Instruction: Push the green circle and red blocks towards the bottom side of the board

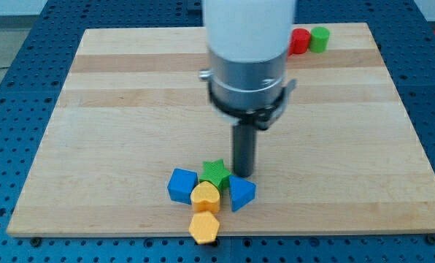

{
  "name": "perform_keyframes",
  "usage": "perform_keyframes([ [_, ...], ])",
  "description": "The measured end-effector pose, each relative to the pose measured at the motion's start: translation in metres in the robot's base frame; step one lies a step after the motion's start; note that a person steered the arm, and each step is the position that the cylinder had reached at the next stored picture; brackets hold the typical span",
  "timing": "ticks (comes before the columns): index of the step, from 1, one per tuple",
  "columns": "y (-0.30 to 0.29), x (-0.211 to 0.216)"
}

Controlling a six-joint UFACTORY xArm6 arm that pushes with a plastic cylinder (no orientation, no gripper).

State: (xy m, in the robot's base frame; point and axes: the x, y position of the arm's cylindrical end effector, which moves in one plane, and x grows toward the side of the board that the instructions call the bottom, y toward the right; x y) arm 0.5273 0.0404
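Hovering: my tip (244,173) sits low on the board (115,109), just beside the green star (215,172) and above the blue triangle (241,193).
Jaws: none here, only a bare rod, so nothing to open or close.
Targets: red block (299,41) and green circle (320,39), touching, side by side.
Bearing: both lie well apart from my tip, toward the view's top and a bit right.
Call: I judge the tip must go around behind them before pushing down.
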Motion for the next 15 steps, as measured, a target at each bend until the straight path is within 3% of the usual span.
perform_keyframes([
  [1, 0.088, -0.057],
  [4, 0.244, -0.252],
  [5, 0.248, -0.300],
  [6, 0.160, -0.312],
  [7, 0.068, -0.283],
  [8, 0.063, -0.239],
  [9, 0.082, -0.238],
  [10, 0.074, -0.287],
  [11, 0.132, -0.298],
  [12, 0.146, -0.267],
  [13, 0.107, -0.226],
  [15, 0.133, -0.168],
])
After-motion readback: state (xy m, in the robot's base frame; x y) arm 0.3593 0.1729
